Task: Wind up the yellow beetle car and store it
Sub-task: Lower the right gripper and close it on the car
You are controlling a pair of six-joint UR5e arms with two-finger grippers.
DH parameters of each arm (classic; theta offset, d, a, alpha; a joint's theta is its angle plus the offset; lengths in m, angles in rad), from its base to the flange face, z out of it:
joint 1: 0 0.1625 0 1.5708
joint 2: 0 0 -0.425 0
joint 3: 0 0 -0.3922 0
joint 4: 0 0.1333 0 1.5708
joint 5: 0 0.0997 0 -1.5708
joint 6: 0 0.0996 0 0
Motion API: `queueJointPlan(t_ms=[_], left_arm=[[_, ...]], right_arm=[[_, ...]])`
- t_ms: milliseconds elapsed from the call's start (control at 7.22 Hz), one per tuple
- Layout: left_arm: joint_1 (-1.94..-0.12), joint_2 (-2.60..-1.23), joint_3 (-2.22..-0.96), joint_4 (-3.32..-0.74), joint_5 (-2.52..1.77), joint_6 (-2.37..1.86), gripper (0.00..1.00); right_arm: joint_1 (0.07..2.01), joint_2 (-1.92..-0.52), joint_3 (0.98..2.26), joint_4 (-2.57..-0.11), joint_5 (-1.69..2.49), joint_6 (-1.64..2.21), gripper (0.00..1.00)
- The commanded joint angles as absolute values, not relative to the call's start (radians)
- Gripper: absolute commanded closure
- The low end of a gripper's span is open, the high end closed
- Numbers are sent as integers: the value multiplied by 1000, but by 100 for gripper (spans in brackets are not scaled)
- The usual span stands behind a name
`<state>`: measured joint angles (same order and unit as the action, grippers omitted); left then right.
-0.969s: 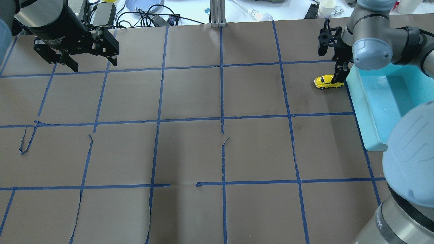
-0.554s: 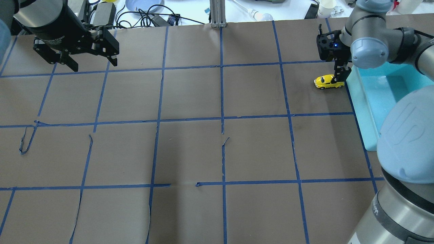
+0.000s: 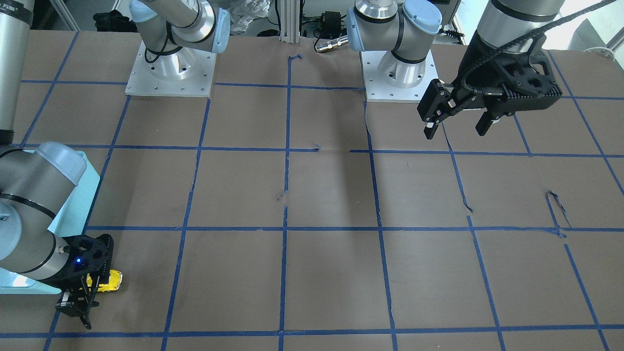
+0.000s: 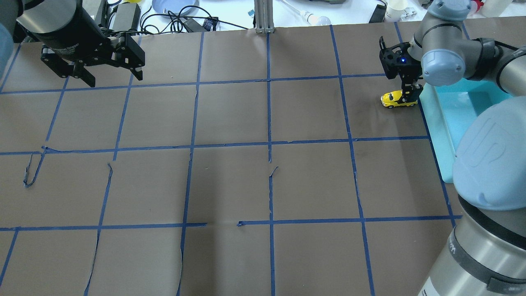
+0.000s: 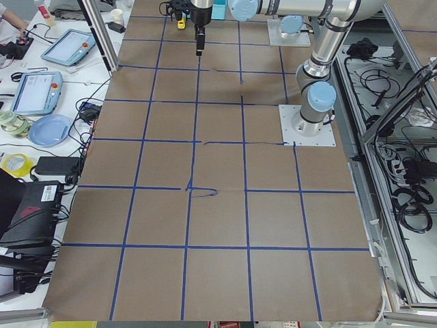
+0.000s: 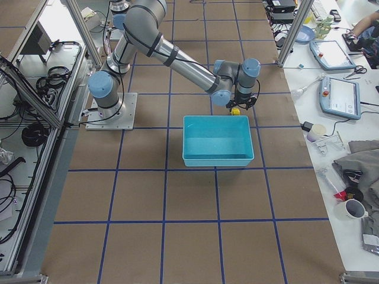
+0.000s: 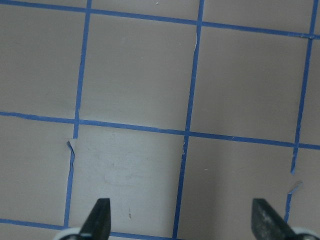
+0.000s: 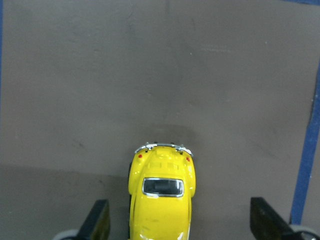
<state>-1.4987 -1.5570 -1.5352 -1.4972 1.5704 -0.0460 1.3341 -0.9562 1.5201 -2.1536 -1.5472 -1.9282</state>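
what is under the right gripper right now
The yellow beetle car sits on the brown paper between the right gripper's open fingers, which stand clear of its sides. The wrist view cuts off its front, and from overhead the gripper covers part of it.

Left gripper hangs over brown taped table.

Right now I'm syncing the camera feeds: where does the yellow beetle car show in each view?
Front-facing: yellow beetle car lower left.
Overhead: car upper right.
Exterior left: car tiny, at top edge.
Exterior right: car upper middle.
Left wrist: not in it.
Right wrist: car bottom centre.
Shared landmark: the light-blue bin beside the car in all four exterior views.
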Motion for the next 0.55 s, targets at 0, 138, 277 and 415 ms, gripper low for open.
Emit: queueJointPlan(t_ms=[0,138,277,415], left_arm=[[-1499,-1557,-1536,-1497,1571,-46,0],[-1499,-1557,-1536,-1496,1571,-46,0],[-1499,-1557,-1536,-1496,1571,-45,0],[-1499,-1557,-1536,-1496,1571,-46,0]], right_arm=[[1332,-950,1525,-2154,-1562,-1930,0],[1331,-951,1529,-2154,-1562,-1928,5],[1331,-957,1537,-2155,-1563,-1927,28],[1331,-962,1540,-2155,-1578,-1925,57]])
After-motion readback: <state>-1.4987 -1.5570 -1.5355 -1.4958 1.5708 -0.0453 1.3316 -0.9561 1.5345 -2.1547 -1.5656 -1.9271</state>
